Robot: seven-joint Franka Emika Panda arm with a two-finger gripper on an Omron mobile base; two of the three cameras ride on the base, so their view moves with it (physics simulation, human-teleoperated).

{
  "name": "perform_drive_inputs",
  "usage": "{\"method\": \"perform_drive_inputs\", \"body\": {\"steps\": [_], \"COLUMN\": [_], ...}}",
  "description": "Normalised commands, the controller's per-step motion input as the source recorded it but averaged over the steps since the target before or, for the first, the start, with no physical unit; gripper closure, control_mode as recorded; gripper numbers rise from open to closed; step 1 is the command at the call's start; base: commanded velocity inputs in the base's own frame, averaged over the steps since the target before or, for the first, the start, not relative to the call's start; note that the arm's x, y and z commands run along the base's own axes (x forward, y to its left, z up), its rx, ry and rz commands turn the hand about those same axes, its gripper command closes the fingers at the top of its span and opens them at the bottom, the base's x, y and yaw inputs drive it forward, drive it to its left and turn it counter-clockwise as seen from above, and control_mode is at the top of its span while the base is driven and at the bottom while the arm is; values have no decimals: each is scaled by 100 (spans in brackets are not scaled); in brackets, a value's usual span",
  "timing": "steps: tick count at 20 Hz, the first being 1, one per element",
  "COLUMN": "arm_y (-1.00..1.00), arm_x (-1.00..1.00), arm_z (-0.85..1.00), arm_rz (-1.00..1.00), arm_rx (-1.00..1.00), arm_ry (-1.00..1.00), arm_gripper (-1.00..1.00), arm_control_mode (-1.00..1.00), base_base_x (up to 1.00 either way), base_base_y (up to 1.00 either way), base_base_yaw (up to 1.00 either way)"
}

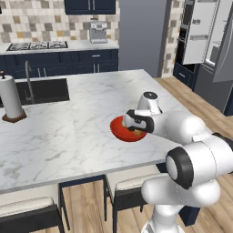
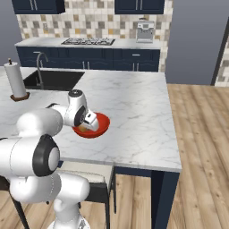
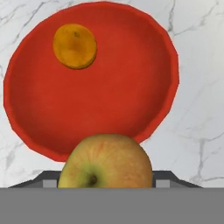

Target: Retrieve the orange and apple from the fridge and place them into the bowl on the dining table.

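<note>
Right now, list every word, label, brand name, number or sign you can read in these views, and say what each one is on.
None: no readable text in any view.
The red bowl, the orange in it and the apple at the gripper carry no label.
The coffee machine, paper towel roll and fridge show no legible marks.

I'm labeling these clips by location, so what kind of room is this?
A home kitchen, rendered. A marble-topped island with a sink and stools, a gas hob on the navy wall counter, and a steel fridge standing open all point to that.
</note>
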Motion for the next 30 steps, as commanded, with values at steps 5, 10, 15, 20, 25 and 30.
{"method": "perform_drive_inputs", "body": {"steps": [5,10,15,20,25,30], "arm_y": [14,12,1,0,0,-4], "arm_x": [20,56,38,23,6,-69], "arm_z": [-10,-18,-11,-11,-3,60], "arm_rz": [0,0,-2,-2,-2,-2], "arm_rx": [0,0,0,0,0,0], "arm_ry": [0,0,0,0,-1,-16], "arm_gripper": [100,100,-100,-100,-100,-100], "arm_control_mode": [-100,-100,-100,-100,-100,-100], "base_base_x": [0,0,0,0,0,0], "base_base_y": [0,0,0,0,0,0], "base_base_yaw": [0,0,0,0,0,0]}}
